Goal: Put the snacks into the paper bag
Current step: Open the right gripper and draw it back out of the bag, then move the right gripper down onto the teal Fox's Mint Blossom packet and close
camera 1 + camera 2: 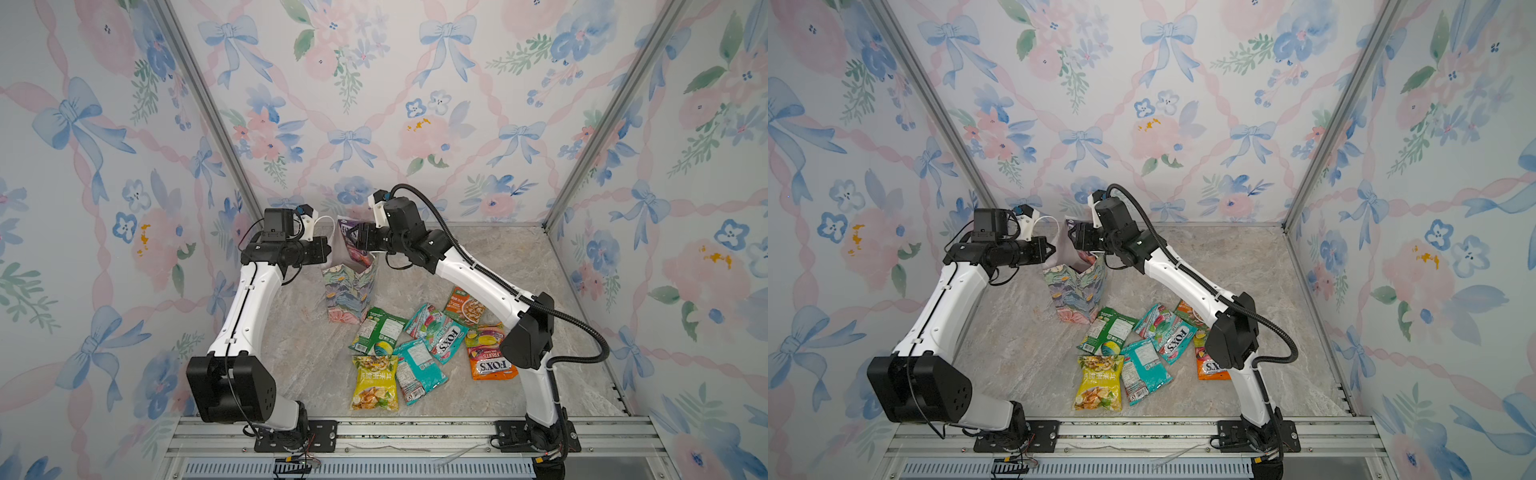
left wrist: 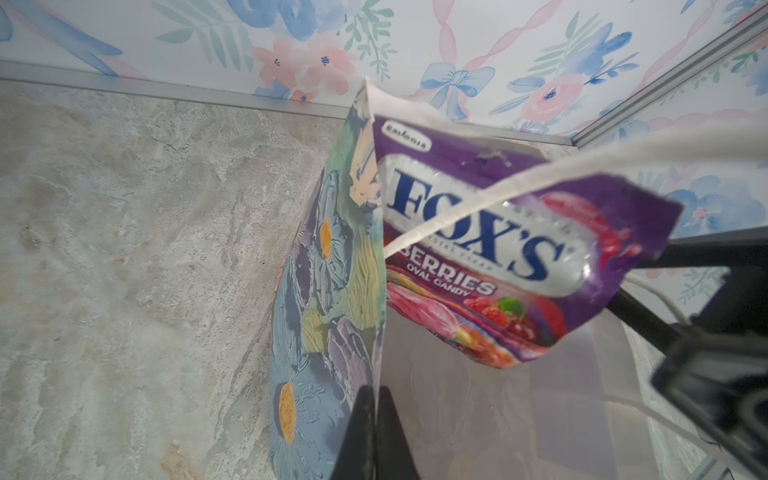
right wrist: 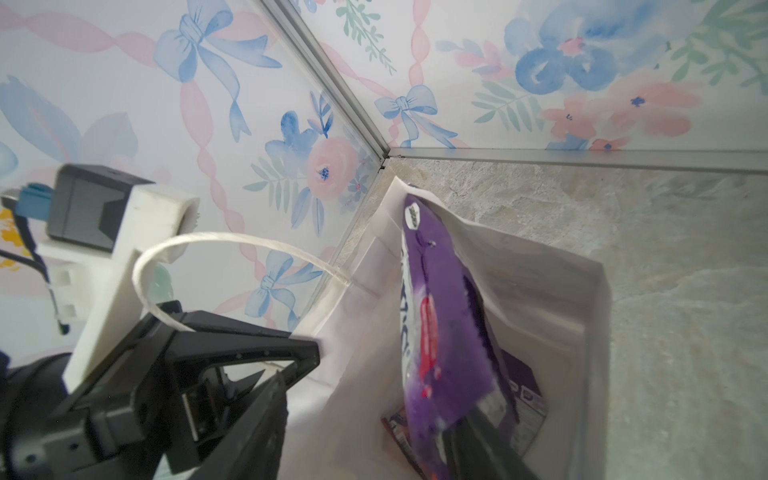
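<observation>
over at ten o'clock on the table, how do the arms sit?

your left arm (image 1: 249,316) climbs from its seven o'clock base, elbow bent, forearm level. the left gripper (image 1: 330,250) is pinched tight on the nine o'clock wall of the paper bag (image 1: 351,291). the left wrist view shows both fingers (image 2: 361,436) pressed together over that wall, with the white cord handle (image 3: 199,243) looping above them.

and the right?

your right arm (image 1: 478,274) leans from five o'clock toward ten, wrist over the bag's mouth. the right gripper (image 1: 354,241) has its jaws parted; the purple fox's packet (image 2: 478,249) sits beside one finger, unclamped.

which way does the packet point?

long axis steep, near upright: lower end inside the white-lined mouth, upper end above the rim. the bag stands upright, mouth up.

the rest?

at five o'clock from the bag, other snacks lie flat, among them a green packet (image 1: 376,332), yellow chip packet (image 1: 374,382), teal fox's packet (image 1: 440,338) and orange fox's packet (image 1: 492,361). your table (image 1: 519,270) is grey-beige marbled stone. wallpaper (image 1: 374,104) of blue bows and pink ribbons closes three sides, and aluminium rails (image 1: 415,428) cross at six o'clock.
</observation>
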Available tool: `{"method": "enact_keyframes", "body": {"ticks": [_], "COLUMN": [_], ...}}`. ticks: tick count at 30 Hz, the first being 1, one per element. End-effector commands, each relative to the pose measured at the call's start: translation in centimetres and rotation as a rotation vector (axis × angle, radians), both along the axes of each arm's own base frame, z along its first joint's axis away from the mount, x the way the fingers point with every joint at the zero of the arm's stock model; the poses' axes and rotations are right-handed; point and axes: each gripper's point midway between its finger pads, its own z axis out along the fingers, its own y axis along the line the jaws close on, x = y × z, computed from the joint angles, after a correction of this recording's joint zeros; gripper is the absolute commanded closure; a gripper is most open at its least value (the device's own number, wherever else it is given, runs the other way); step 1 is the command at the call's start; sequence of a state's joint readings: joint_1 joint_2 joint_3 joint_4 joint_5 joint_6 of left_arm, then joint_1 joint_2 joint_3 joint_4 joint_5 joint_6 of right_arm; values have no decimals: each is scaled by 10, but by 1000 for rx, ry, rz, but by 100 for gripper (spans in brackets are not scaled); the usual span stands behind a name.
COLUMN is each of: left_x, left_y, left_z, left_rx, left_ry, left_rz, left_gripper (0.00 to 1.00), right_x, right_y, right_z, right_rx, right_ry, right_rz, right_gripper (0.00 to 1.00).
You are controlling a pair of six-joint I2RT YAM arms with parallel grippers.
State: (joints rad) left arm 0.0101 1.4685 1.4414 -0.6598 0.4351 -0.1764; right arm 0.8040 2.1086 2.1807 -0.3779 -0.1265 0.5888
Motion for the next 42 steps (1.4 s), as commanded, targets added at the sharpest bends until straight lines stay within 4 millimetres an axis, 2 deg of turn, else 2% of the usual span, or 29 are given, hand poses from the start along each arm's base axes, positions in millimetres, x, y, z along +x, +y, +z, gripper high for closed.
{"method": "enact_keyframes", "body": {"ticks": [1,4,12,18,20,23,25,26,27,31,37,40,42], "left_x": [-8,-7,-7,-7,-7,-7,-6,-6,-6,-6,-5,-4,-4], "left_y": [-1,-1,-1,-1,0,2,3,3,4,4,4,4,4], "left_z": [8,7,5,2,1,2,2,3,3,1,-1,-2,-4], "left_rx": [1,2,3,5,7,14,24,24,24,23,27,24,22], "left_ry": [-26,-23,-19,-12,-10,-14,-17,-17,-16,-11,-7,-3,1], "left_rz": [-19,-18,-19,-18,-16,-9,-4,-1,-1,0,4,4,3], "left_gripper": [100,100,100,100,100,100,100,100,100,100,100,100,100], "right_x": [-3,-2,-2,-7,-12,-22,-30,-32,-39,-56,-84,-97,-107], "right_y": [-17,-22,-40,-73,-89,-117,-138,-145,-159,-196,-223,-225,-222], "right_z": [49,56,68,58,46,19,-4,-23,-22,-71,-127,-152,-167], "right_rx": [52,49,20,-99,-160,-252,-303,-334,-335,-386,-425,-427,-404], "right_ry": [-91,-109,-147,-175,-178,-162,-127,-94,-91,27,195,283,348], "right_rz": [-17,-26,-32,-70,-88,-126,-143,-149,-164,-206,-219,-204,-184], "right_gripper": [29,20,15,6,1,3,4,3,3,3,2,0,3]}}
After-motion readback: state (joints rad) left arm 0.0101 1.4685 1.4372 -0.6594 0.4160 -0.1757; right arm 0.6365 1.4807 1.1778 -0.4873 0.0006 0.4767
